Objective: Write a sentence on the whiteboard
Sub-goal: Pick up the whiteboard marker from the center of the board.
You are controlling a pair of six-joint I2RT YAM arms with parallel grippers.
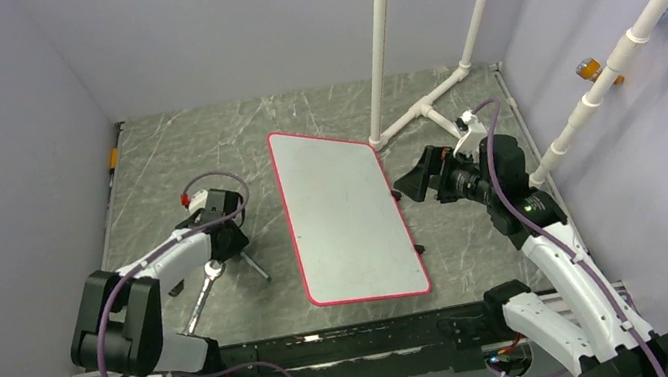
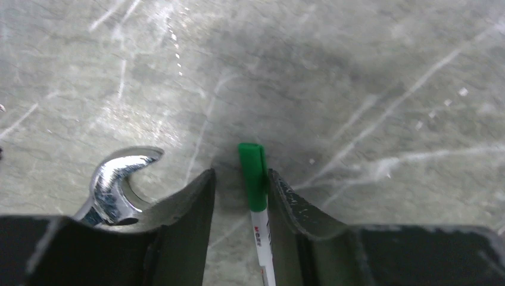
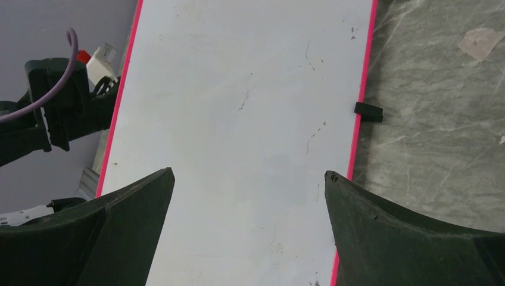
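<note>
Bench (image 1: 204, 158) holds the whiteboard (image 1: 344, 212) flat in its middle, white pipes (image 1: 383, 29) just beside it. We see the right gripper (image 3: 247, 176) with jaws spread wide at the board's right side. By a wrench (image 2: 116, 176), the left gripper (image 2: 241, 171) has its jaws open around a green marker (image 2: 252, 176).

The whiteboard (image 1: 344, 212) lies flat on the table (image 1: 182, 152).

Grey-green veined worktop (image 1: 192, 150), scuffed. Lying flat at frame centre, slightly askew: whiteboard (image 1: 344, 212), red rim, small black feet along the edges. Lower left in top view: chrome open-end wrench (image 1: 201, 299). Just beside its head, flat on the stone: marker (image 2: 255, 173), green cap, white barrel. Upper right: white pipe frame (image 1: 429, 113), foot on the surface.
</note>
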